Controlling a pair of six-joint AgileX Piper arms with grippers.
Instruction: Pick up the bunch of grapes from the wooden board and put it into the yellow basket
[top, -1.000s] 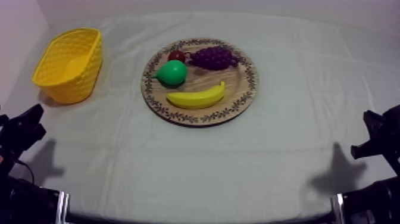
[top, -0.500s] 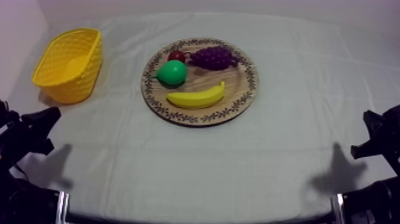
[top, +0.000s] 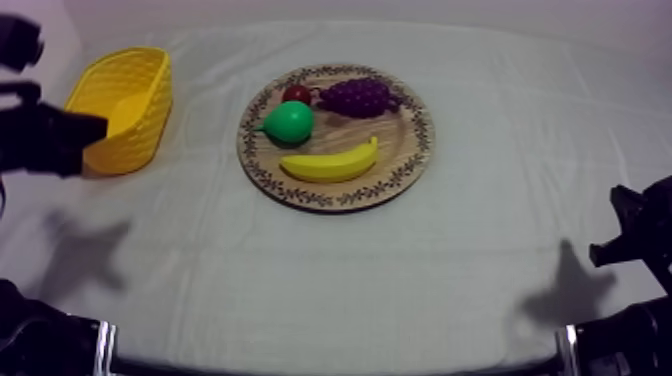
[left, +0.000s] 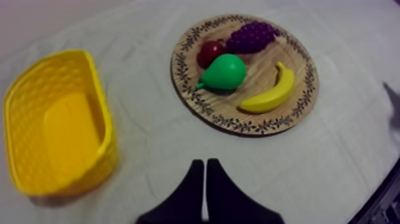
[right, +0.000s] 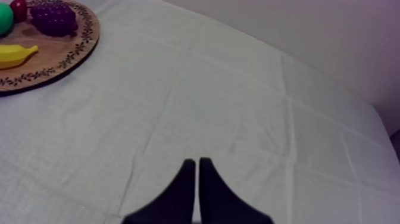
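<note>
The purple bunch of grapes (top: 357, 97) lies at the far side of the round wooden board (top: 400, 140), right of a small red fruit (top: 296, 93). The yellow basket (top: 160, 85) stands at the table's far left. My left gripper (top: 98, 128) hangs in front of the basket's near wall, well left of the board. In the left wrist view its fingers lie together as a narrow wedge (left: 204, 165), with the basket (left: 98, 107) and the grapes (left: 251, 36) beyond. My right gripper (top: 598, 254) rests low at the right, its fingers together (right: 196, 162), far from the grapes (right: 55, 18).
A green pear (top: 288, 122) and a yellow banana (top: 330, 162) share the board with the grapes. Bare cloth lies between basket and board and across the whole near half of the table.
My left arm has risen from the lower left and swung toward the far left, up to the basket. The right arm and the fruit have not moved.
</note>
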